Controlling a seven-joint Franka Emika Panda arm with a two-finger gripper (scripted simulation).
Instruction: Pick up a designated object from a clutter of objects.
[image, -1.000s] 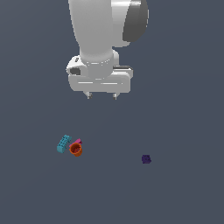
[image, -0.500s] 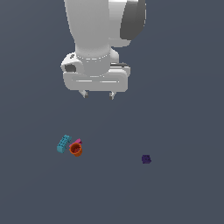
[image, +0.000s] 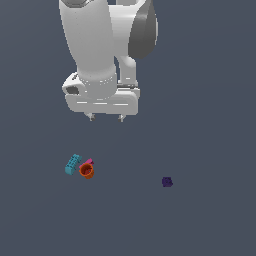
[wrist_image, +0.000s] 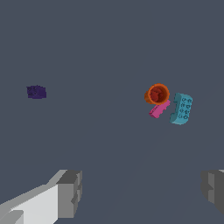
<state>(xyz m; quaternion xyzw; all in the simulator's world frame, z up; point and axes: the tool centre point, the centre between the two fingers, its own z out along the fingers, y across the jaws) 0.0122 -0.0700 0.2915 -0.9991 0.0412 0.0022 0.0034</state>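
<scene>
Jaws spread wide and empty, our gripper (image: 105, 118) hangs high above the floor. We see the teal brick (image: 73, 164) lying beside the orange cup (image: 87, 171) and pink block (wrist_image: 159, 109), with the purple cube (image: 167, 182) well apart.

Flat, even, moderately dim light is seen in both views. No cast shadows or glare are visible on the floor (image: 210, 100). Soft shading is noted on the arm (image: 100, 45). Small toys are rendered slightly soft.

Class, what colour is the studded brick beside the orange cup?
Teal; the brick shows best in the wrist view, studs visible.
</scene>
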